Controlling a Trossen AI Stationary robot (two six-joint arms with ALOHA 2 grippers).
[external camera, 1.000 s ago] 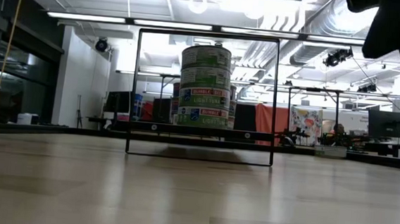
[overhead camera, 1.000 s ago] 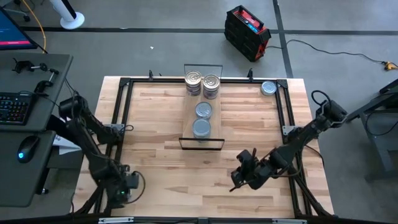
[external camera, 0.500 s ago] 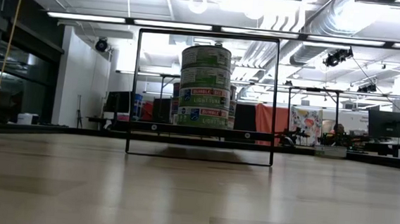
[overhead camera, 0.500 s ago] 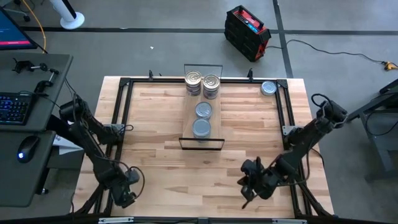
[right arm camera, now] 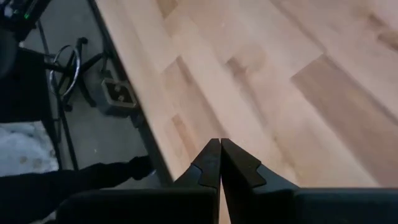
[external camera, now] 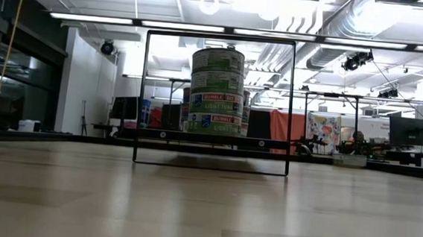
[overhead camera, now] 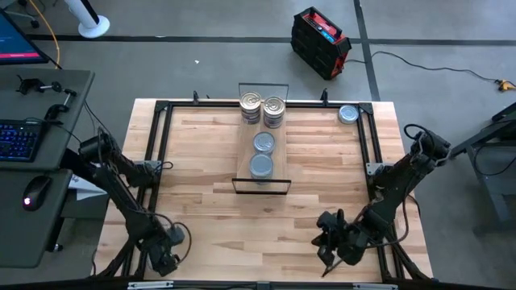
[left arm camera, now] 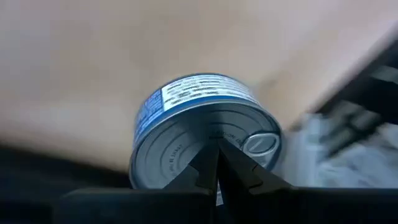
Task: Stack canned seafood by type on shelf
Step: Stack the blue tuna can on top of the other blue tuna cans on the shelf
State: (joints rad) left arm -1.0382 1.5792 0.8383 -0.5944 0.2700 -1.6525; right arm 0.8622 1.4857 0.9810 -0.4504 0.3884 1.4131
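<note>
Shelf (overhead camera: 243, 153): four tin stacks (overhead camera: 263, 143) aboard. Stray tin (overhead camera: 348, 114) at far right corner. Left gripper (left arm camera: 217, 163) closed, empty, above blue-label tin (left arm camera: 205, 140); right gripper (right arm camera: 219, 163) closed, moving near edge. Risk: closed fingers nudging tin off the table edge.

4 tin stacks (overhead camera: 262, 143) on 1 shelf (overhead camera: 244, 167); 2 loose tins (overhead camera: 348, 113); 2 arms.
</note>
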